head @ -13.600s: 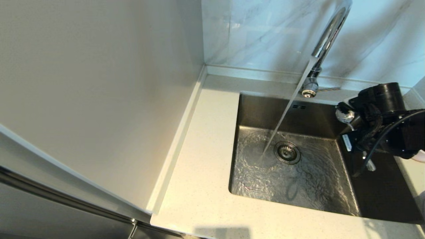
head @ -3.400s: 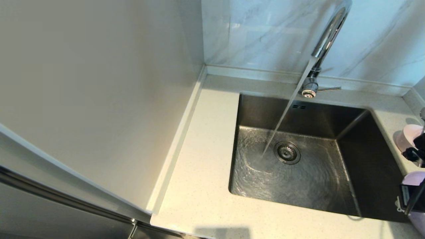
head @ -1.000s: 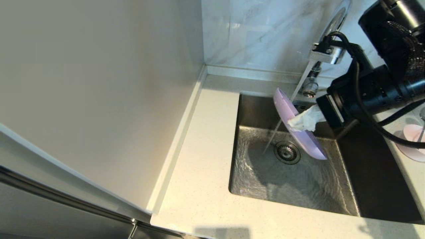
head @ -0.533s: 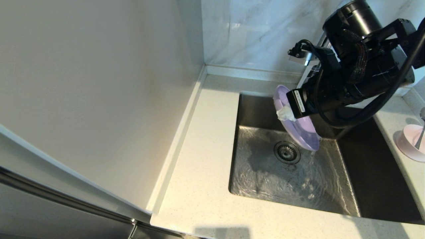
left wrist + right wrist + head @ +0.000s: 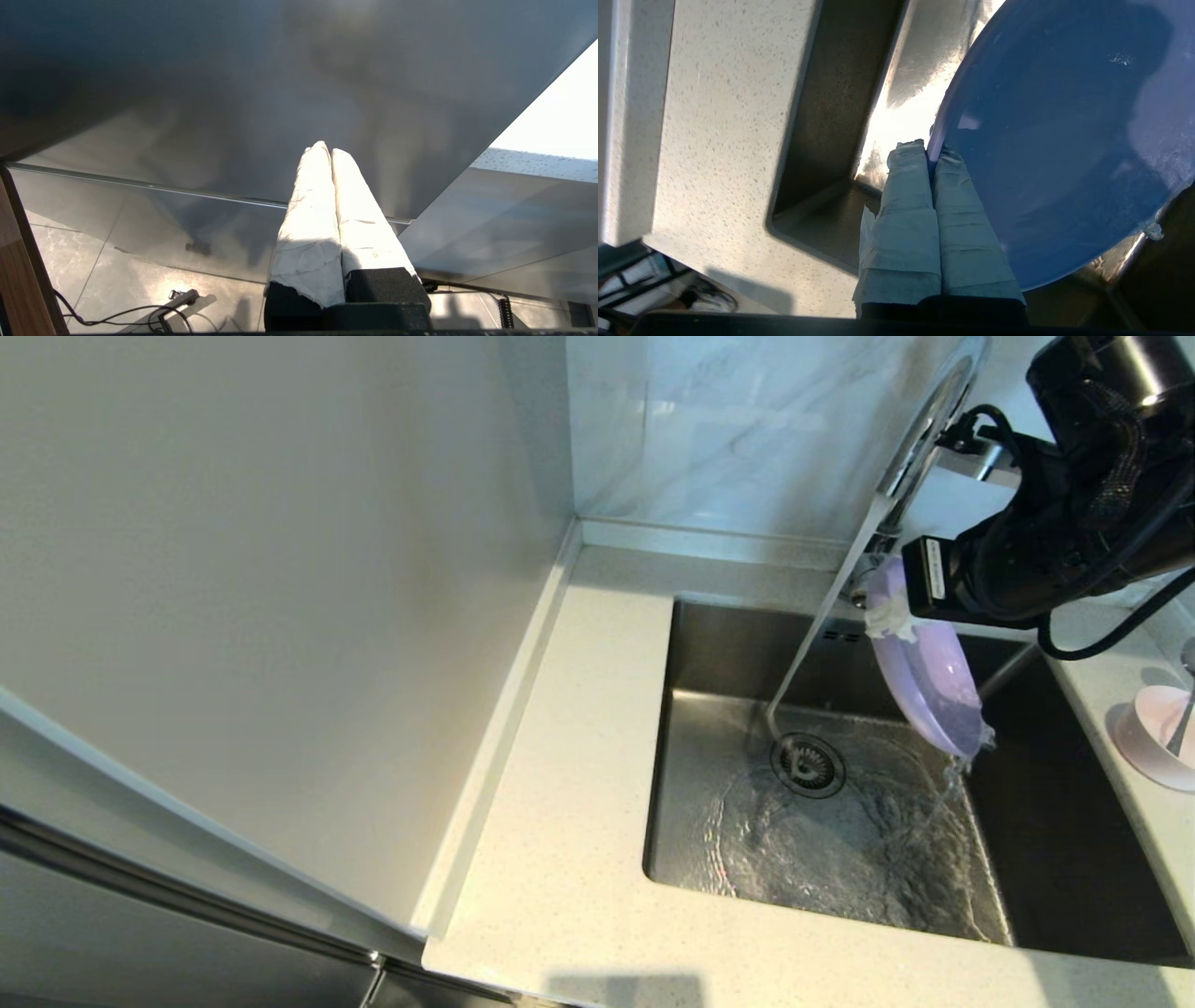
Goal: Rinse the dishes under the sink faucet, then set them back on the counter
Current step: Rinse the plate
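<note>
lilac plate (image 5: 929,686) — right gripper (image 5: 930,151) clamped, over sink (image 5: 728,644)

1. The plate (image 5: 929,686) pinched by the right gripper (image 5: 887,616) is plain lilac; its face looks deep blue-violet in the right wrist view (image 5: 1045,154).
2. That gripper's fingers (image 5: 920,219) are wrapped in white tape, its body black.
3. The sink (image 5: 709,653) below the gripper is brushed grey steel.
4. The counter (image 5: 579,803) is cream-white with fine specks.
5. The bowl (image 5: 1144,733) beyond the gripper is pale pink.
6. The faucet (image 5: 924,429) is shiny chrome.
7. The left gripper (image 5: 327,154) also wears white tape.
</note>
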`<state>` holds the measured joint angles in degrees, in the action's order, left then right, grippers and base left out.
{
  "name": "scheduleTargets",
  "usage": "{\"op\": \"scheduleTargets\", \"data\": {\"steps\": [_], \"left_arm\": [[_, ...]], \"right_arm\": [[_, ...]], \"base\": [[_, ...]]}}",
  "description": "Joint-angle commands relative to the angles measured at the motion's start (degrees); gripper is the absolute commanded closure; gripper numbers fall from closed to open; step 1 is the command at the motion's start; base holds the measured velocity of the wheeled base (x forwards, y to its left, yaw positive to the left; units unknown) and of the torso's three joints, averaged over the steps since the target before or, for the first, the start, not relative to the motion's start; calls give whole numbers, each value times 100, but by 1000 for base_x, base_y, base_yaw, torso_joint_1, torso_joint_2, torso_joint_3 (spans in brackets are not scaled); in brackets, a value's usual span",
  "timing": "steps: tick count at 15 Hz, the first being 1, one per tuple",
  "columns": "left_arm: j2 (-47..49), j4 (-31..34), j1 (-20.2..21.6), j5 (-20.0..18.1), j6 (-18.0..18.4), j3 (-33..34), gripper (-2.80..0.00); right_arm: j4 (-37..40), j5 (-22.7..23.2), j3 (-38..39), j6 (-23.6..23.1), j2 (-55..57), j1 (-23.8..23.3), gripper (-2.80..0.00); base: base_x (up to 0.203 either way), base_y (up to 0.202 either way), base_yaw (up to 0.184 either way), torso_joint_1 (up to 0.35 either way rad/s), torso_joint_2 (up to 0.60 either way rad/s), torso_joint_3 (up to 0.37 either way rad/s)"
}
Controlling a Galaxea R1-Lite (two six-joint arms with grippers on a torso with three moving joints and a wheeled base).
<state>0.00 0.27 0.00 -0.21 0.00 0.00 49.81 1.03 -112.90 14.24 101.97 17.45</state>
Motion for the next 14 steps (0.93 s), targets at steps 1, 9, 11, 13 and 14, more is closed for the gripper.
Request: {"op": "scheduleTargets", "data": {"steps": [1,9,11,13,14], "left_arm": [[0,0,0,2,0,0,0],[0,0,0,1,0,0,0],[0,0,0,1,0,0,0],[0,0,0,3,0,0,0],[0,0,0,-3,0,0,0]], "right_arm": [[168,67,5,72,-257,-141,0],[502,2100,-3,744,-758,-1470,0],[366,2871,-4,890,-760,-1968,0],[86,3577,-6,1694,-780,-2406,0],[-172,3894,-5,2352,-782,-2600,0]], "base": [[0,0,0,0,0,0],[0,0,0,0,0,0],[0,0,0,0,0,0],[0,0,0,0,0,0],[0,0,0,0,0,0]]}}
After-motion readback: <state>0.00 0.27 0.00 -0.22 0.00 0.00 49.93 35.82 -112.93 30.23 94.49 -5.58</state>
